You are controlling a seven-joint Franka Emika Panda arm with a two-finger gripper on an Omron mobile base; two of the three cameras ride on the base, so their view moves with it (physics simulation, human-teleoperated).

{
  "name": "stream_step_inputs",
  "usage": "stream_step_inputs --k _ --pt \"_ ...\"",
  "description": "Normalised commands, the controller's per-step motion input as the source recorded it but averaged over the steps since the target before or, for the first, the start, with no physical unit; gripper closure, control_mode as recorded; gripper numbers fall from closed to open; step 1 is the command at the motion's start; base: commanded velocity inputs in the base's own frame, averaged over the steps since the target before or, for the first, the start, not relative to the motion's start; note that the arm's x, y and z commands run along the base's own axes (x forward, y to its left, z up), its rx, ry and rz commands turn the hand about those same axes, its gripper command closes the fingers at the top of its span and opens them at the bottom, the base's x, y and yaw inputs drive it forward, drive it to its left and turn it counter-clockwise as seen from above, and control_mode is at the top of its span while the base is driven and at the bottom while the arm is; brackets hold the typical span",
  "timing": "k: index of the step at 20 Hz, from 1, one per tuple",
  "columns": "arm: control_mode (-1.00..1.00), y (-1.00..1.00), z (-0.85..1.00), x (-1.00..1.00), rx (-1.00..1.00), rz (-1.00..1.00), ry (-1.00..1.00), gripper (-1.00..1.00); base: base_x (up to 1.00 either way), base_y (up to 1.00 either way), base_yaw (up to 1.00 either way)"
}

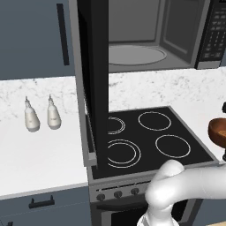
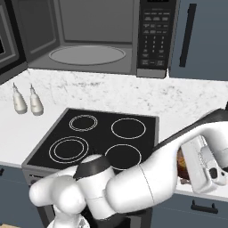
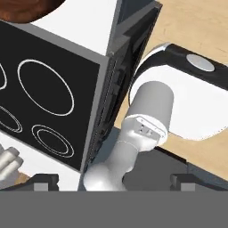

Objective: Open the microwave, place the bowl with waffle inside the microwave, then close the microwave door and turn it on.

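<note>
Right of the stovetop (image 1: 150, 137), the bowl (image 1: 218, 131) sits on the counter (image 1: 39, 150).

I see black four-ring stovetop (image 1: 148, 137) set flush in white marbled counter (image 1: 39, 150) — rings white outlines, front-left one double. Row of round knobs (image 1: 118, 193) on grey front panel below it. Two small white bottles (image 1: 42, 115) upright on counter left of stovetop, just beside each other, well apart from its edge. Dark blue-grey cabinets (image 2: 202, 38) above counter; drawer with dark handle (image 1: 42, 203) below. From hand view I make out light wooden floor (image 3: 202, 31).
</note>
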Motion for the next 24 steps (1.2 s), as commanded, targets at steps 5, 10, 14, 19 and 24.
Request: stream_step_inputs --k 5,10,14,19,24 --pt "-1.0 0.0 -0.55 0.14 -0.01 -0.06 0.08 -1.0 0.0 0.0 0.0" --pt "-1.0 0.08 -0.23 0.61 -0.02 -0.15 0.11 -1.0 0.0 0.0 0.0" --pt "-1.0 -0.15 -0.26 0.44 0.0 -0.24 0.16 -1.0 0.0 0.0 0.0" --pt "-1.0 -0.57 -0.52 0.0 -0.03 -0.41 0.22 -1.0 0.0 0.0 0.0" --pt "-1.0 -0.13 -0.12 0.18 -0.01 -0.32 0.22 -1.0 0.0 0.0 0.0"
